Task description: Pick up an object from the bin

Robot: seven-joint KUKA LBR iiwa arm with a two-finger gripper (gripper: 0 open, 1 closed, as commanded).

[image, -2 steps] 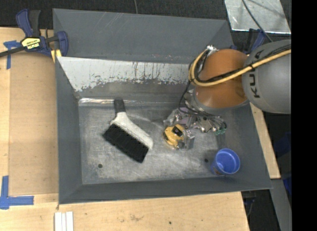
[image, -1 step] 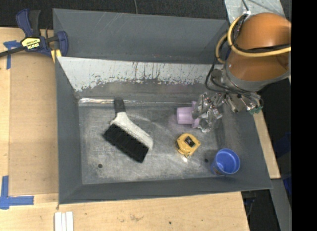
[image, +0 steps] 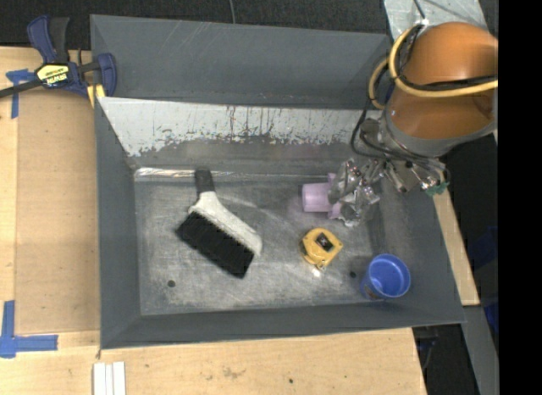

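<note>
Gripper (image: 351, 199) low in the bin (image: 254, 63), just beside the lilac cylinder (image: 316, 197) at right; I cannot tell its opening or hold. I judge nothing lifted: grasp and lift remain.

We count four things in the bin (image: 118, 241): one black-bristled brush (image: 216, 236), one lilac cylinder (image: 316, 197), one yellow tape measure (image: 321, 247), one blue cup (image: 388, 276).
</note>
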